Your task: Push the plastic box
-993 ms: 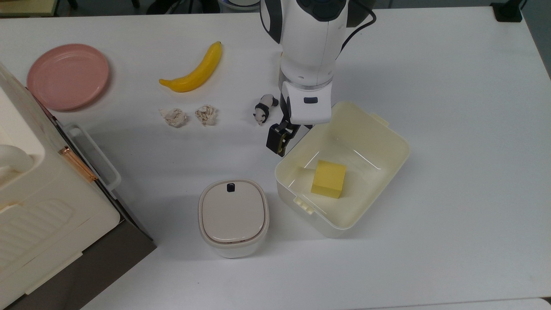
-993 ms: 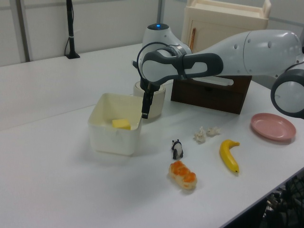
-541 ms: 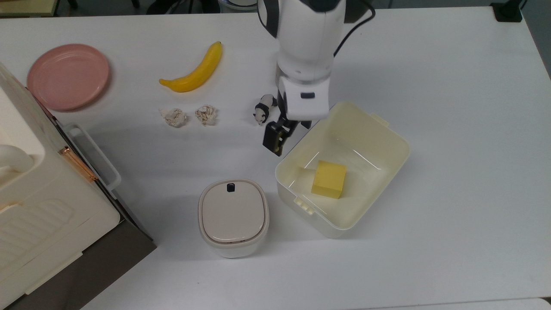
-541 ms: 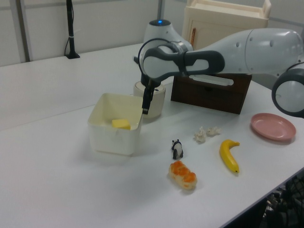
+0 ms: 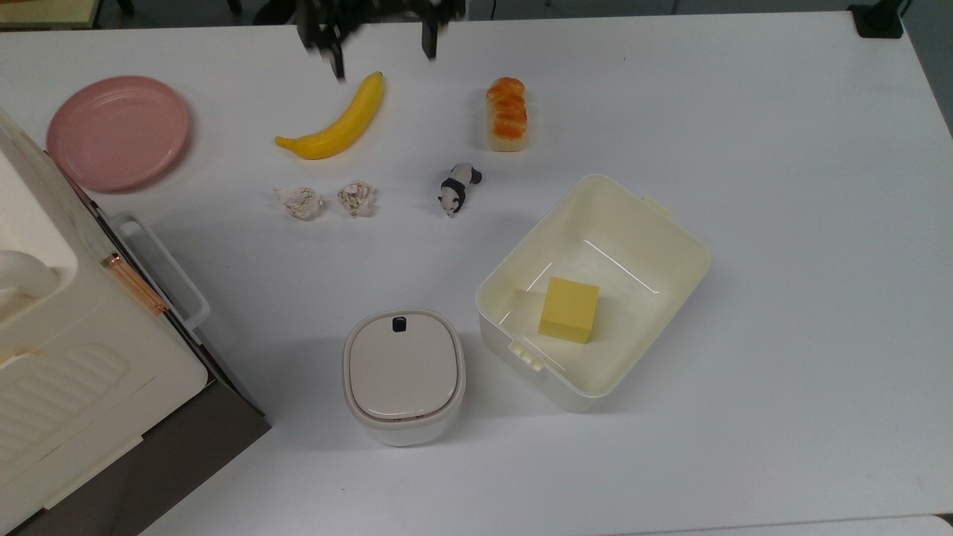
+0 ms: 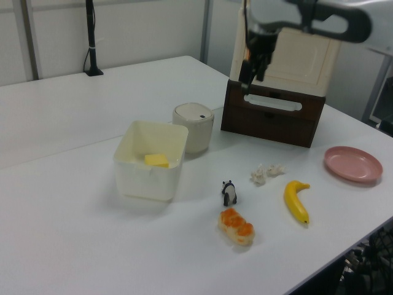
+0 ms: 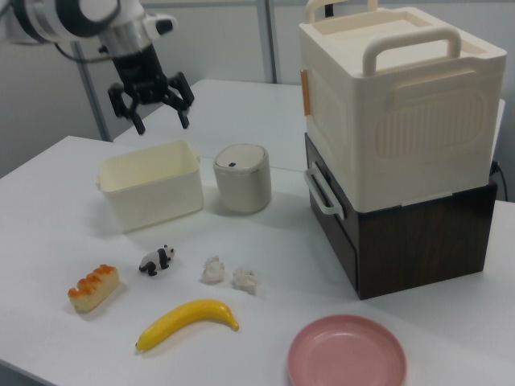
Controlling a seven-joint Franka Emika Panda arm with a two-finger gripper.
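Whereas half a second ago the gripper (image 7: 151,112) hung at the plastic box's (image 5: 595,292) ten-o'clock rim in the top view, it is now raised high and clear of the box, fingers (image 7: 183,115) spread wide and holding nothing. The box sits unmoved on the white table (image 5: 782,186), just at three o'clock of the lidded white bin (image 5: 403,376), with the yellow block (image 5: 569,309) inside. With the arm gone, a glazed bread loaf (image 5: 507,113) shows at twelve o'clock of the toy panda (image 5: 458,188).
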